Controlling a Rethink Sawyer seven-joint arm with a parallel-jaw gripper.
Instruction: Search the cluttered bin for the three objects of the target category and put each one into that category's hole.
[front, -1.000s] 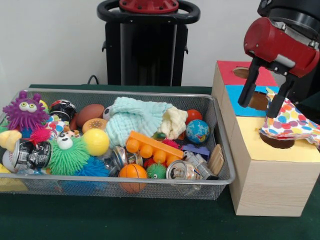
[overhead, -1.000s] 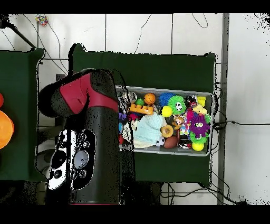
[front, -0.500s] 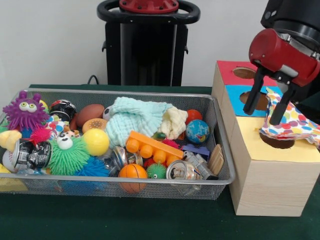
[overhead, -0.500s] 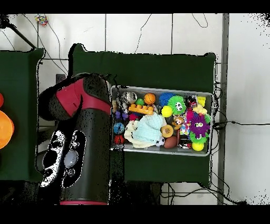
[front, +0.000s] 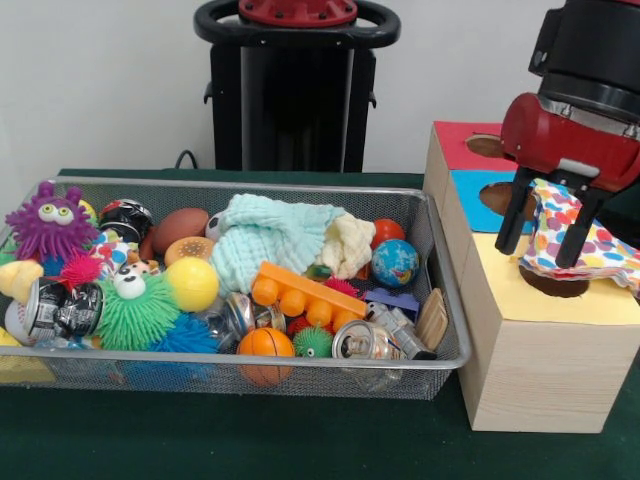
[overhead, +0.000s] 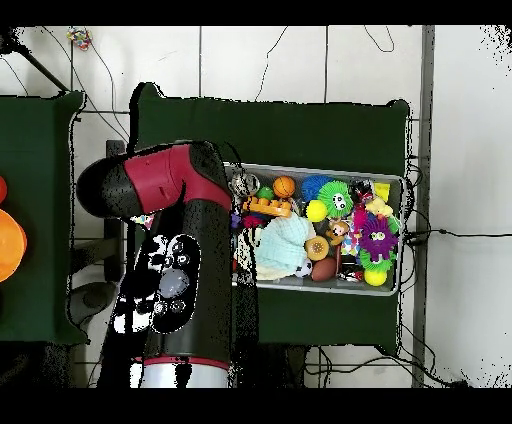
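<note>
Gripper (front: 546, 238) spread wide astride the dotted cloth (front: 585, 244), which drapes over the yellow hole (front: 553, 283) (not pushed in); two cloths (front: 275, 240) left in bin (front: 452, 330)

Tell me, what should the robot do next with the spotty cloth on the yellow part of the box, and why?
Probably push the spotty cloth down into the hole in the yellow section. The gripper is open, its fingers either side of the cloth's raised corner, and most of the cloth lies spread over the box top rather than inside, half covering the hole.
</note>
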